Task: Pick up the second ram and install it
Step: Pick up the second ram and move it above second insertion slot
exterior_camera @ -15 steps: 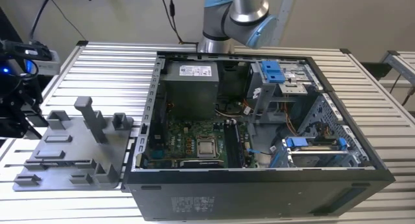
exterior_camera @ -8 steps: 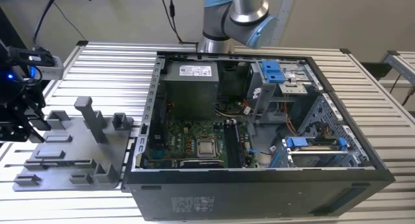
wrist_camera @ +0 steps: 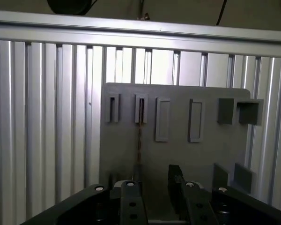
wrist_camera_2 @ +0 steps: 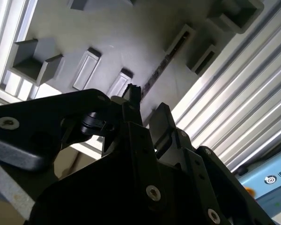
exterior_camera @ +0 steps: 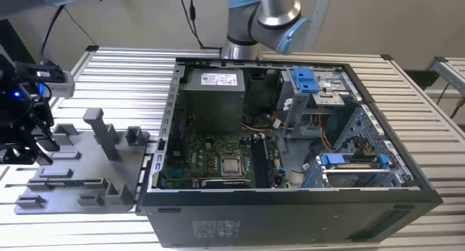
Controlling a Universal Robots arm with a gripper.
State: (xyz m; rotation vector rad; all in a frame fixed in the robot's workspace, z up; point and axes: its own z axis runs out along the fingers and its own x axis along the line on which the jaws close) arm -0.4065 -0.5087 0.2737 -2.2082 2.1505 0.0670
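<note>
Second ram [wrist_camera: 139,131] — edge-on in fixture [wrist_camera: 210,150] slot

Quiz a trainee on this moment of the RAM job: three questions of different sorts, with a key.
1. True or false: the gripper holds the second ram.
2. The second ram stands on edge in: A) a motherboard slot; B) the grey fixture plate; C) a drive bay.
3. Fill in: the jaws stand ____, with nothing between them.
Key: 1 false; 2 B; 3 open.
</note>
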